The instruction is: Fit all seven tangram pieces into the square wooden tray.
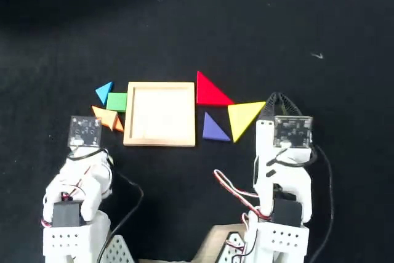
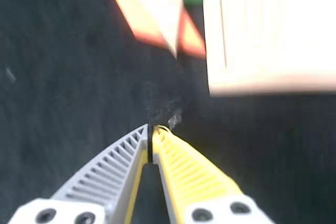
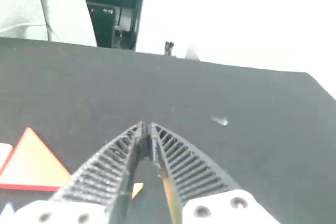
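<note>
Wooden tray (image 1: 128,115) sits flat near the middle of the black counter (image 1: 197,35), square to its edges, and every coloured piece I can see lies outside it on the cloth.

On the side toward the left arm, a small blue triangle (image 1: 104,91) lies farthest back. A green square (image 1: 117,101) sits just beside it, right up against the tray's rim. The orange pieces (image 1: 106,117) lie in front of the green square, close to the tray's near corner. How many pieces make up that orange cluster I can't tell from where I stand.

On the other side, a red triangle (image 1: 211,91) lies against the tray's far corner, or very nearly. A purple triangle (image 1: 213,129) lies nearer the arms, just beside the rim. A big yellow triangle (image 1: 243,117) lies next to both, its point aimed toward the arms.

The left pincer (image 2: 152,129) is clenched, its grey and yellow fingers pressed tip to tip with nothing between them. It hangs over black cloth, short of the orange pieces and the tray's near corner. The right pincer (image 3: 147,125) is likewise clamped together on nothing. Seen from above, its dark tip sits just beside the yellow triangle's outer corner, and whether it touches the piece I can't tell.
</note>
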Motion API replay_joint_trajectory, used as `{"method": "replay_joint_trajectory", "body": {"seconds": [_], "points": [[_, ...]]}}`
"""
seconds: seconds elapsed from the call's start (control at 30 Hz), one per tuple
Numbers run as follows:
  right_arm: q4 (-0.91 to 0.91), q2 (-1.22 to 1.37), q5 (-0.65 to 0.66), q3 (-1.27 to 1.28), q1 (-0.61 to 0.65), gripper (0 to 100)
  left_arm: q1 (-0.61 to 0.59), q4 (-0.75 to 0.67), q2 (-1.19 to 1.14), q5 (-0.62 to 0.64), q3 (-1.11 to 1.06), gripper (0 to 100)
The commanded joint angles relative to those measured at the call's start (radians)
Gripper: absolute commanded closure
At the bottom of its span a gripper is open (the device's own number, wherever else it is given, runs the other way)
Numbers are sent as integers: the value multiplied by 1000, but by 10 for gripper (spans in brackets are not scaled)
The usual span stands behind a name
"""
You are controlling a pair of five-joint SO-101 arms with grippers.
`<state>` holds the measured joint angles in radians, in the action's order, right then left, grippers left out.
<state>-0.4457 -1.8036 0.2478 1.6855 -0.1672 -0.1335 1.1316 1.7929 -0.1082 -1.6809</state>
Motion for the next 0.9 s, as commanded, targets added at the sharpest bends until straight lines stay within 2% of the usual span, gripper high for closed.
{"method": "replay_joint_trajectory", "body": {"seconds": [0.0, 0.13, 0.3, 0.4, 0.5, 0.63, 0.87], "points": [[-35, -88, 34, -1, -18, 986, -41, -149, 6, -5, -19, 970], [-140, -88, 40, -1, -21, 981, -39, -203, 8, -46, -18, 970], [-210, -90, 34, -4, -5, 877, -50, -267, 8, -181, 21, 970], [-215, -90, 41, -4, 9, 883, -41, -255, 6, -147, 99, 970], [-218, -82, 107, -4, 26, 892, -39, -224, -2, -66, 179, 970], [-315, -82, 138, -71, 51, 892, -38, -195, -3, 2, 262, 970], [-459, -81, 137, -311, 57, 892, 96, -140, -5, 3, 321, 970]]}}
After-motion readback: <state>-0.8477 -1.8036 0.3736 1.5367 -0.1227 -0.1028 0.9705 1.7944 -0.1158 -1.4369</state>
